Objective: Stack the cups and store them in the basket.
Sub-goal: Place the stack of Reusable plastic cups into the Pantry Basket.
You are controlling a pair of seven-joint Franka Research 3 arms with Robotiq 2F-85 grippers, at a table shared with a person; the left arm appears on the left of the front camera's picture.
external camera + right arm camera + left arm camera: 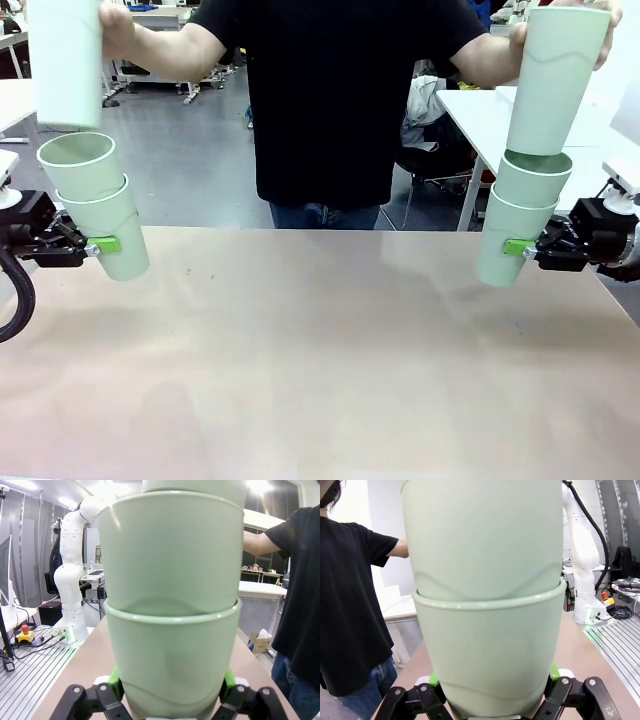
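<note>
My left hand (100, 245) is clamped low on the left stack (98, 205), two nested tumblers at the frame's left edge. My right hand (522, 247) grips the right stack (522, 225) likewise at the right edge, and both are clear above the surface (320, 360). The person holds one loose tumbler (65, 60) at upper left and another tumbler (558, 80) at upper right, its base at my right stack's rim. They look light, thin-walled and slick, so I judge a firm pinch low on the outer wall suits them; squeezing harder could flex it.
</note>
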